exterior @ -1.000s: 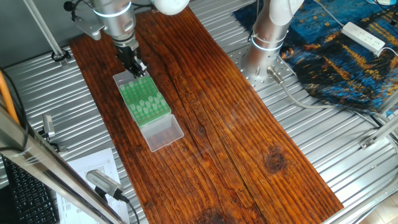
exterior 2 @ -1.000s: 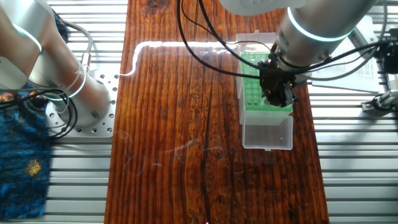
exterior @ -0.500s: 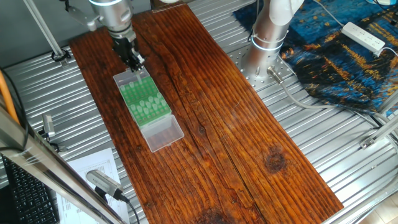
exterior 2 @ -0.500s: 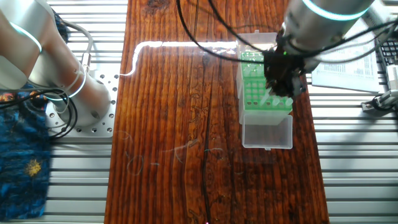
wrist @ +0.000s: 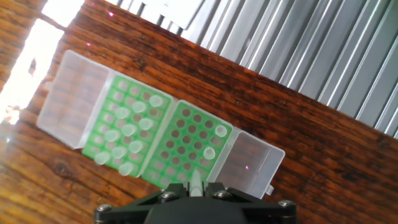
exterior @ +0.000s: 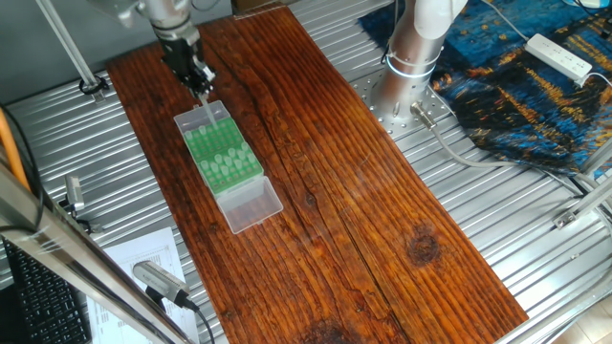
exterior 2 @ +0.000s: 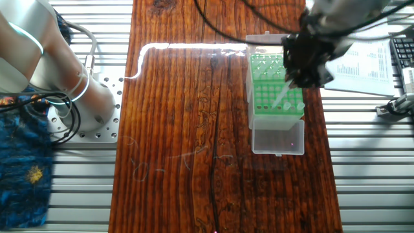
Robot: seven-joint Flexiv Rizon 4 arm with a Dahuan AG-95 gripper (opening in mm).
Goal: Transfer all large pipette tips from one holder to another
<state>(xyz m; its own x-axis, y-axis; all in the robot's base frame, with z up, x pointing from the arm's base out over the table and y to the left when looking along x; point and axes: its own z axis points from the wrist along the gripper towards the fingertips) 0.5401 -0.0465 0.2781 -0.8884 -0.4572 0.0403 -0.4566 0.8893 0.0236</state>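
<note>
The black two-finger gripper (wrist: pixel 194 188) grips one translucent whitish conical pipette tip (wrist: pixel 195 182). Two green plastic racks (wrist: pixel 188 146) sit side by side: one holds about eleven tips, the other two.

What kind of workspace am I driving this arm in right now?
Likely a robotics lab bench, not a wet lab: a wooden board laid on a ribbed metal table, a second arm's base bolted beside it, and a green pipette tip rack under the gripper.

A dark wooden board (exterior: pixel 363 191) carries a green tip rack (exterior: pixel 223 158) with clear lids.
</note>
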